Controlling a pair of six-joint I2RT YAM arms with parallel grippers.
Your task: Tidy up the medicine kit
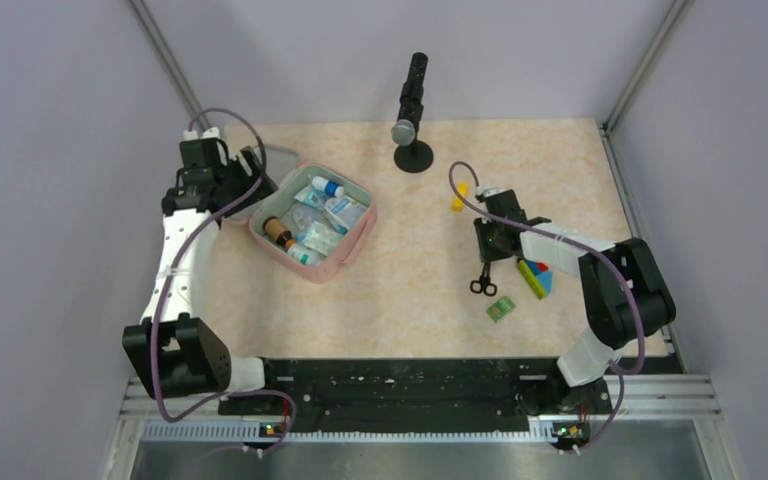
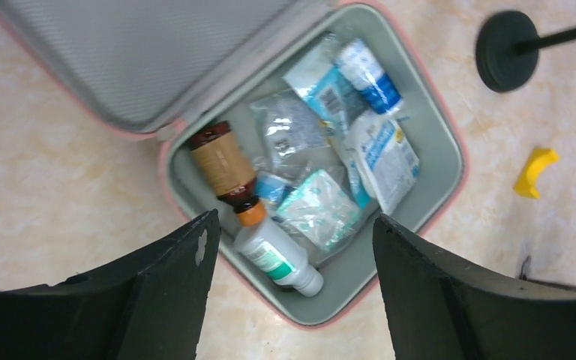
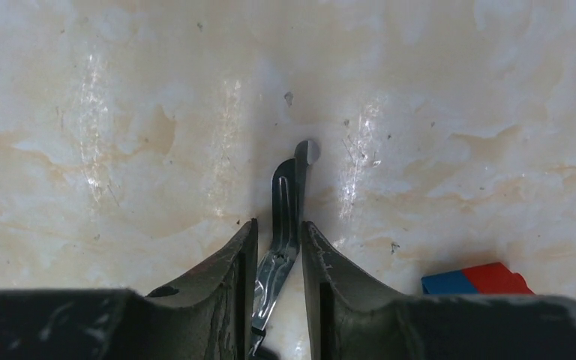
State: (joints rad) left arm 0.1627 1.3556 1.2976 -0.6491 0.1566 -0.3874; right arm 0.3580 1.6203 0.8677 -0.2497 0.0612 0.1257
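a robotics lab cell: plain lilac walls [image 1: 50, 150], aluminium corner posts [image 1: 165, 55], arms [image 1: 175, 270] bolted to a black rail [image 1: 410, 385].

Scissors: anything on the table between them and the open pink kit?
Nothing visible. Bare table lies between the scissors in the right gripper and the medicine kit. The microphone stand and yellow piece sit farther back, off that line. The left gripper, open, hangs over the kit's lid side.

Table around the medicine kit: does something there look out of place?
Yes. The scissors lie on the table right of the medicine kit, not in it, blades between the fingers of the right gripper. A small green packet lies loose near their handles. A toy-brick block and a yellow piece also lie outside the kit.
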